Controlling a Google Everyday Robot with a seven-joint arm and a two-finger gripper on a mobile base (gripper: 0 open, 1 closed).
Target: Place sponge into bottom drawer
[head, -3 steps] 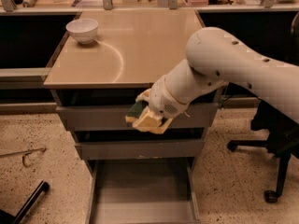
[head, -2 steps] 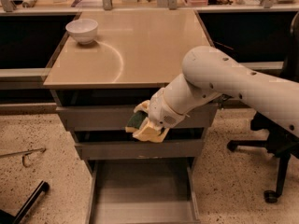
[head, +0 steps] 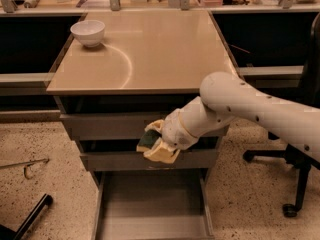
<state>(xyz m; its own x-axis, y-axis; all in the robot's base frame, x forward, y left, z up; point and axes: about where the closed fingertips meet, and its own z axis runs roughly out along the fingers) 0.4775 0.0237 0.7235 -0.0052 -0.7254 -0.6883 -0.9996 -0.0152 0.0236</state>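
At the cabinet front, my gripper [head: 159, 146] sits clenched on the sponge [head: 148, 139], with the green side facing out toward 9 o'clock. Change since a second ago: the arm [head: 250, 104] has dropped. The sponge has gone from level with the top drawer [head: 100, 126] down to the front of the middle drawer [head: 115, 160]. The bottom drawer [head: 150, 206] is pulled open at 6 o'clock from the gripper, and the sponge is not in it yet, hanging apart above it. The bowl [head: 88, 32] stays put at 11 o'clock on the cabinet top [head: 165, 54]. My read: the carry is done and lowering is underway. It needs more descent before I let go, or the sponge may bounce out.
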